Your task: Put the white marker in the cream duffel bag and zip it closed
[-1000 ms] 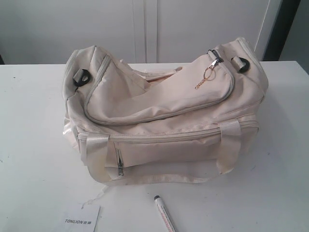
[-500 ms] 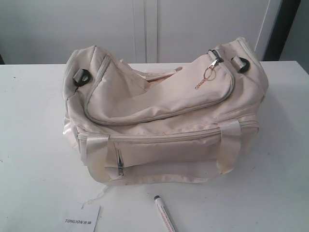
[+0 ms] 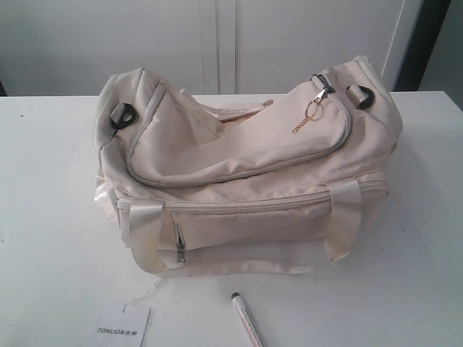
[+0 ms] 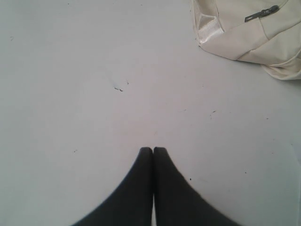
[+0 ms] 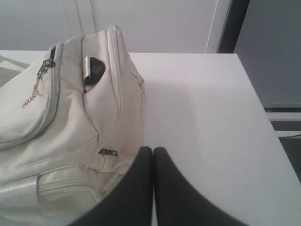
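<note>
The cream duffel bag (image 3: 246, 181) slumps on the bench (image 3: 51, 181), its curved top flap sagging, apparently unzipped for loading. The left claw (image 4: 153, 149) and right claw (image 5: 153, 149) are pinched together and empty, since the white marker (image 3: 246, 322) lies untouched on the bench in front of the bag.

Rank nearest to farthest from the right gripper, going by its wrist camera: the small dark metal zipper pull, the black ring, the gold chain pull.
From the right gripper:
1. Small dark metal zipper pull, low on the end panel of the cream fabric duffel bag.
2. Black ring, high on that end.
3. Gold chain pull, on the curved top zipper, farther along.
</note>
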You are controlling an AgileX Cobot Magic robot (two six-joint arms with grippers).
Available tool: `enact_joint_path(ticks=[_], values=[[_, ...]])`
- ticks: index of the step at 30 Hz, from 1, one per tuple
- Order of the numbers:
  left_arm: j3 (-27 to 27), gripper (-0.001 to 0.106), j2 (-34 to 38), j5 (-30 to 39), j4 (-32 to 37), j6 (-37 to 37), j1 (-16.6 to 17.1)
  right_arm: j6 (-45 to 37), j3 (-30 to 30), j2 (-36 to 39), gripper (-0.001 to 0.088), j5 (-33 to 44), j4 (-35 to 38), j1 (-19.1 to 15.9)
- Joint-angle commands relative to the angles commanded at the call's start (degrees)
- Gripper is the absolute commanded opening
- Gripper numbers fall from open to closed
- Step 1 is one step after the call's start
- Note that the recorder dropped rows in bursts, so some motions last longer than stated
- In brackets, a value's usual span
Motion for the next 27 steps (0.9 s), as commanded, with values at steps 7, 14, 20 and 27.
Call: enact_joint_path(ticks=[7, 14, 20, 27], values=[[0.0, 0.0, 0.0, 0.0, 0.0, 0.0, 0.0, -0.4, -6.7, 10.5, 0.0, 3.2, 0.0, 0.0], [0.0, 0.0, 0.0, 0.0, 0.0, 0.0, 0.0, -0.4, -11.0, 15.2, 0.0, 3.8, 0.0, 0.0], [0.0, 0.0, 0.0, 0.0, 0.0, 0.0, 0.0, -0.4, -10.9, 15.2, 0.0, 2.1, 0.0, 0.0], [0.0, 0.0, 0.0, 0.0, 0.0, 0.0, 0.0, 0.0, -10.9, 15.2, 0.0, 1.0, 0.0, 0.0]])
